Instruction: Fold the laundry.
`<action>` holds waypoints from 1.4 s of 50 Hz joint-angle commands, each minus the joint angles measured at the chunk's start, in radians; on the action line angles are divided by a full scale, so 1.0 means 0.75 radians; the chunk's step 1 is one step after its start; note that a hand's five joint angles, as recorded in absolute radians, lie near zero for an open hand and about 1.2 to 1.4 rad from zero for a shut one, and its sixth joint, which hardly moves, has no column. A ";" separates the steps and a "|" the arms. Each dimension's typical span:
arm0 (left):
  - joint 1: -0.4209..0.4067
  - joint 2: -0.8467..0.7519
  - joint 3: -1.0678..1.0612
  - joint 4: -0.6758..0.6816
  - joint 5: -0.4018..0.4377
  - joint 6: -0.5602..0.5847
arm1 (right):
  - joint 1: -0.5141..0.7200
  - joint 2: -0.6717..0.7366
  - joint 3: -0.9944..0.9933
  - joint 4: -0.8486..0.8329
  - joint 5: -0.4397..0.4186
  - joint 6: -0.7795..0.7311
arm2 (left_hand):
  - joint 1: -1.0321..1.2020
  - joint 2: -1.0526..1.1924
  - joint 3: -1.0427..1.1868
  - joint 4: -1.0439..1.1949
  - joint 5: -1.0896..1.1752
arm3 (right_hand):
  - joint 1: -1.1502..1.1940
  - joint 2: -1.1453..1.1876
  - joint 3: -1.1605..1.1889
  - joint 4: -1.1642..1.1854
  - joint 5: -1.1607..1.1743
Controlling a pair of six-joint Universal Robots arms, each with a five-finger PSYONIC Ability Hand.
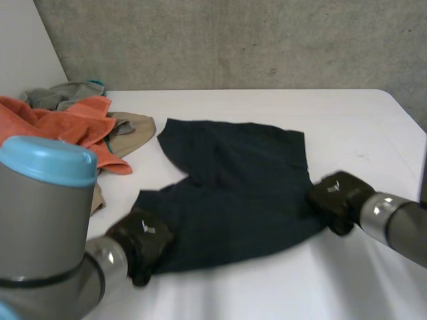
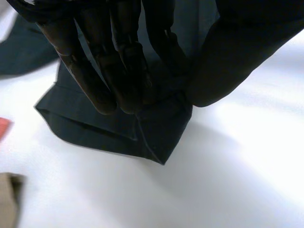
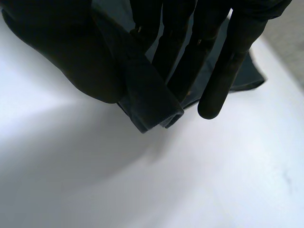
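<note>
Left arm, grey with a light-blue cap, comes in nearest and bends down to the left hand, set on the near left corner of the dark navy garment. In the left wrist view its fingers lie close together on top of the doubled corner. The thumb presses in from the side and the cloth is pinched between them. The hemmed corner pokes out just past the fingertips, held up above the white table. Right hand is a bit farther, on the garment's right edge toward its near end, with its forearm low over the table. In the right wrist view the thumb and fingers clamp a folded-over hem between them, and one finger reaches straighter past the hem. There is a small white mark on the back of each hand in the head view, too small to read. The garment lies spread between the two hands, mostly flat, running away from the fingertips toward the table's middle. Beyond the left hand's fingertips, well apart from them, is a laundry pile: orange cloth on top, tan cloth under it and just beside the garment's far left corner, grey cloth farthest. A grey wall stands behind the table.
</note>
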 commanded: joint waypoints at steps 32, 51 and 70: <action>0.110 -0.862 1.367 0.109 0.420 0.498 | -0.015 0.028 0.106 0.076 -0.103 -0.206 | -0.635 -0.693 -0.678 -0.271 -0.648 | 0.365 0.308 0.277 0.264 0.285; 0.153 -1.421 1.954 0.043 0.684 0.696 | -0.069 0.083 0.094 0.041 -0.109 -0.210 | -0.721 -0.779 -0.764 -0.357 -0.734 | 0.365 0.308 0.277 0.264 0.285; 0.184 -0.900 1.290 0.070 0.171 0.766 | -0.060 0.081 0.100 0.041 -0.116 -0.204 | 0.320 0.262 0.277 0.685 0.307 | 0.365 0.308 0.277 0.264 0.285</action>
